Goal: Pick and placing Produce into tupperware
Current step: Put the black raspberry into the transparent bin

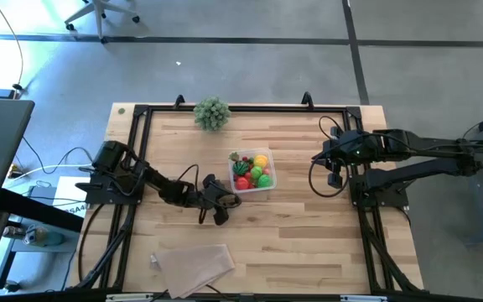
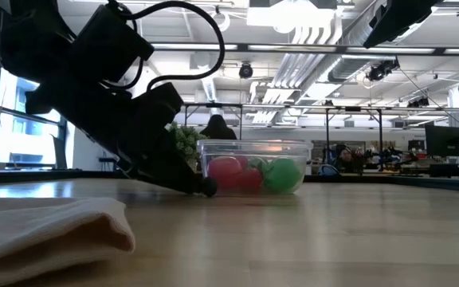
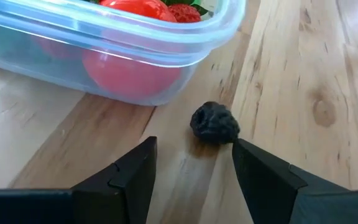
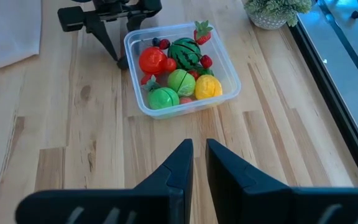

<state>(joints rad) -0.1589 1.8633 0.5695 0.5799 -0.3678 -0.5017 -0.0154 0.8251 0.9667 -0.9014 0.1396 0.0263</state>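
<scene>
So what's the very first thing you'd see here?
The clear tupperware in the middle of the table, packed with bright toy produce in red, green and yellow. Right beside it, the left claw hangs open over a small dark berry on the wood. The right claw waits shut, farther off.

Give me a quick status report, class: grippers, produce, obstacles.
Left gripper open, low beside tupperware, small dark berry between its fingers. Right gripper shut, waiting apart. Produce fills tupperware. Nothing blocking.

Pale wooden desk, smooth and grained; beside the clear glossy plastic tub lies a matt, rough dark berry.
</scene>
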